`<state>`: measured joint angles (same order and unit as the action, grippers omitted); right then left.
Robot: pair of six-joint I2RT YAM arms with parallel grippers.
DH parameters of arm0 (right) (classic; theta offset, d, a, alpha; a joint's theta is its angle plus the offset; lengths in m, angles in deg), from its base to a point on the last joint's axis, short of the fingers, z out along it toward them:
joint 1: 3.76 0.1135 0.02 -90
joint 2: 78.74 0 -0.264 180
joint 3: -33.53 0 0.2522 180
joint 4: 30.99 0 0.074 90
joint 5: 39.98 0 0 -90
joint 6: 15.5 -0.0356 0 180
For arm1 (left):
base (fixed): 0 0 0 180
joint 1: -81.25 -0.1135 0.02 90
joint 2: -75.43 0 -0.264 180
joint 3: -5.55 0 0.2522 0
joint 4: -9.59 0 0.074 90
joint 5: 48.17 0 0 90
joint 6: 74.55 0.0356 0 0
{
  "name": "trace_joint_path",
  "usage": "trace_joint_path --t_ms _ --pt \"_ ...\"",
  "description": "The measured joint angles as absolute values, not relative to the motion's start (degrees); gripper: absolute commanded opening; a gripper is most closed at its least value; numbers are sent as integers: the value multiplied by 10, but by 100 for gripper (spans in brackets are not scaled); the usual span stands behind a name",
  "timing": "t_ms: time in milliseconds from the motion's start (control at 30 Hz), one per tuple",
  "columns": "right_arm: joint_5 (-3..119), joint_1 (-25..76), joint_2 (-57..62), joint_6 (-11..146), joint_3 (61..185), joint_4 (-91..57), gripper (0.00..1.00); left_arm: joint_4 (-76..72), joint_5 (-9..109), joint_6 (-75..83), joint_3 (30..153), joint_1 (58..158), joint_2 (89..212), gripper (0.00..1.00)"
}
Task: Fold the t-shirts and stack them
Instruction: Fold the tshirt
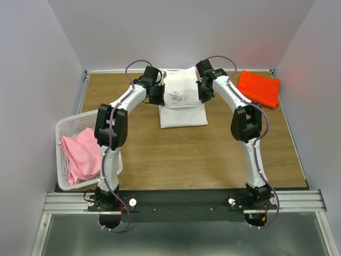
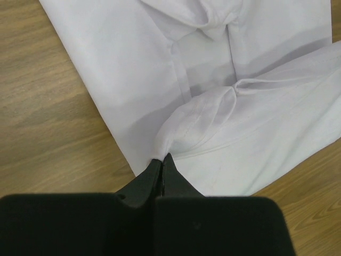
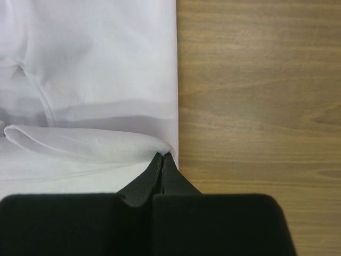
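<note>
Firmly, my left end effector [image 2: 161, 161] pinches the plain white cloth t-shirt [image 2: 133, 80]. My right end effector [image 3: 162, 159] pinches its opposite edge.

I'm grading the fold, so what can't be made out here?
Top view: far sides of white t-shirt, behind left gripper and right gripper, both shut on it.
Top view: part of pink t-shirt, behind left arm.
Wrist views: white t-shirt outline, cut by frame edges.

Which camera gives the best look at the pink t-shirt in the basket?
The top external view: the pink t-shirt lies crumpled in the white basket on the left. Both wrist views show the white t-shirt and the tabletop, nothing pink.
</note>
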<state>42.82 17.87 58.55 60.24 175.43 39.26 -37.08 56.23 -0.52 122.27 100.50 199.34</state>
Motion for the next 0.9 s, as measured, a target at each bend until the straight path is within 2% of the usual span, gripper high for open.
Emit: trace_joint_path --t_ms 700,733,767,800,833,867,900 --pt "492 148 676 604 1880 357 0 -326 648 -19 1298 952 2073 0" --pt "493 148 678 604 1884 355 2 -322 652 -20 1300 949 2079 3" --pt "493 147 680 604 1888 350 6 -319 656 -21 1303 946 2084 19" --pt "493 146 680 604 1890 346 11 -315 658 -21 1305 944 2089 28" --pt "494 145 680 603 1893 343 31 -311 661 -22 1306 941 2092 42" --pt "494 145 680 603 1895 341 44 -309 663 -26 1307 939 2095 45" --pt "495 144 680 604 1896 336 61 -306 665 -29 1308 936 2097 49"
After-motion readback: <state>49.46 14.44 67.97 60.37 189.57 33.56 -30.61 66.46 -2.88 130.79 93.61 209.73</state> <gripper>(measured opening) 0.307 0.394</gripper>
